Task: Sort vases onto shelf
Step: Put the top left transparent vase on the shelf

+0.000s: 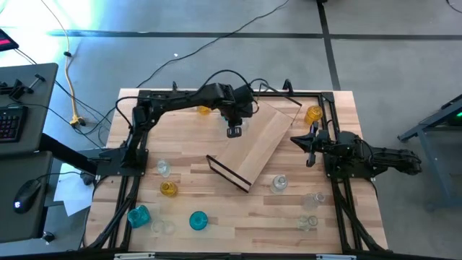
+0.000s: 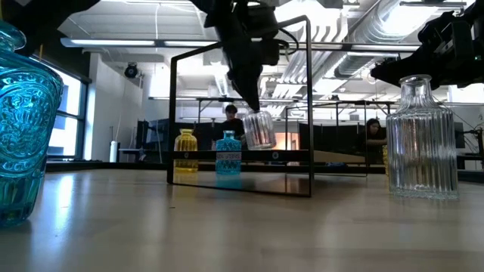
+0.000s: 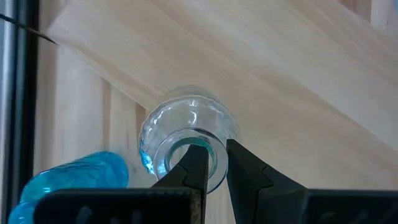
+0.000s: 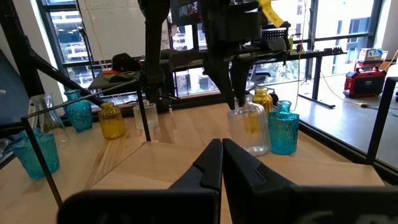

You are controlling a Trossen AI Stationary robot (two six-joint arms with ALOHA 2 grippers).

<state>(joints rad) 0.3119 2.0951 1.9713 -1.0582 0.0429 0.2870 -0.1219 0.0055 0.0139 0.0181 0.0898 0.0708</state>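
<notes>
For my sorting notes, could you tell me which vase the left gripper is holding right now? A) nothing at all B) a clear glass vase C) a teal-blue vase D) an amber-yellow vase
B: the left gripper is pinching the rim of a clear glass vase, lifted beside the shelf; the low view shows the same vase clear and hanging off the table.

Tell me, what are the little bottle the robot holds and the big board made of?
The clear vase in the left gripper looks like shiny ribbed glass: you can see through it. The shelf looks like pale matte wood with grain lines, probably.
</notes>
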